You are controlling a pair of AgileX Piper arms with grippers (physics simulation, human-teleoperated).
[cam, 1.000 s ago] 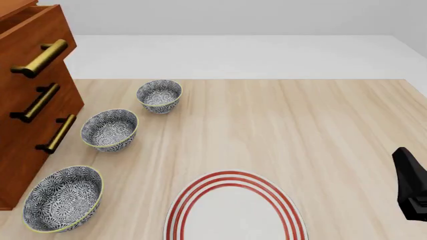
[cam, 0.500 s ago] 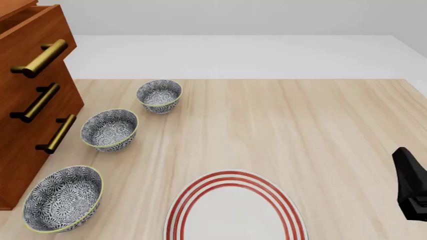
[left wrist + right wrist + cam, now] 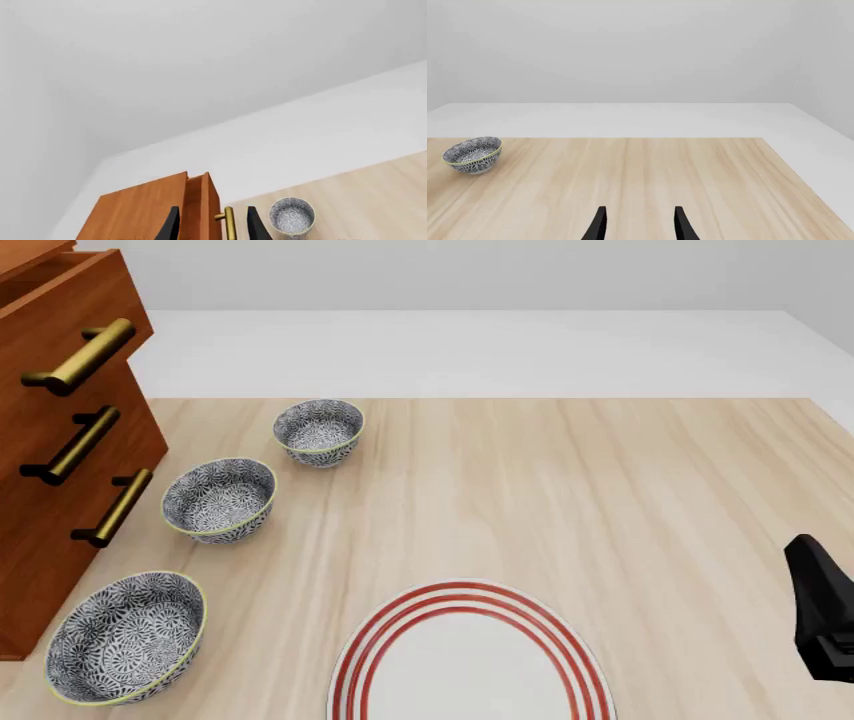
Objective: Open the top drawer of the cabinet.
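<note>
Left hand (image 3: 212, 226) gapes, gripping nothing — the top drawer's brass handle (image 3: 229, 224) stands well beyond its fingertips. Right hand (image 3: 639, 224), parted and unladen, lies well apart.

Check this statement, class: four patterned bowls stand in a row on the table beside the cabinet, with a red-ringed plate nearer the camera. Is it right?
Not quite: the front view shows three patterned bowls, not four: far bowl, middle bowl, near bowl. They do stand in a row on the table beside the cabinet, with the red-ringed plate nearer the camera.
</note>
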